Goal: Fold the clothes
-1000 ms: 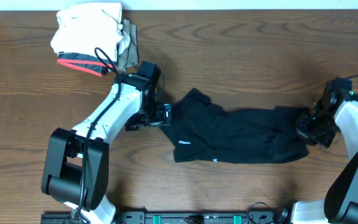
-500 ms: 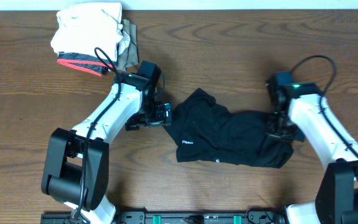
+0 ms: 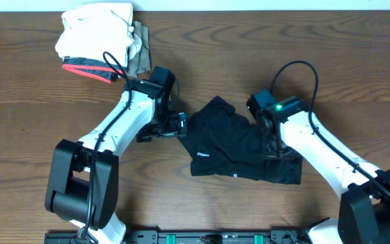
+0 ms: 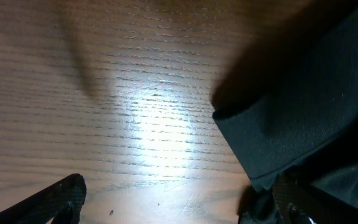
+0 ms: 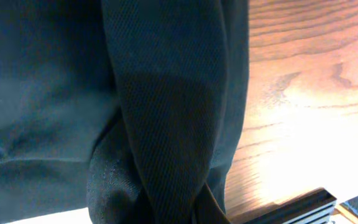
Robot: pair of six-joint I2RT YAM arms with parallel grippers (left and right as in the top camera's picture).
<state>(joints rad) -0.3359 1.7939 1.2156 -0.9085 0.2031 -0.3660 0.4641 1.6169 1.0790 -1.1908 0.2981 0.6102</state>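
The clothes, a black short-sleeved shirt (image 3: 225,146) with a small white logo (image 3: 202,156), lie bunched in the middle of the wooden table. My right gripper (image 3: 273,144) is shut on the shirt's right end and holds it over the shirt's right part. In the right wrist view black fabric (image 5: 160,112) fills most of the picture and hides the fingers. My left gripper (image 3: 175,125) stands open, low over the table at the shirt's left edge. In the left wrist view a hem of the shirt (image 4: 291,112) lies by the right finger (image 4: 291,199), with bare wood between the fingers.
A pile of folded garments (image 3: 100,37), white, cream, olive and red-trimmed grey, sits at the back left corner, just behind the left arm. The table's (image 3: 317,41) near edge carries a black rail (image 3: 222,237).
My right arm has swept left from the table's right edge, dragging the shirt's right end over its right part, so the shirt is shorter. The left arm has not moved.
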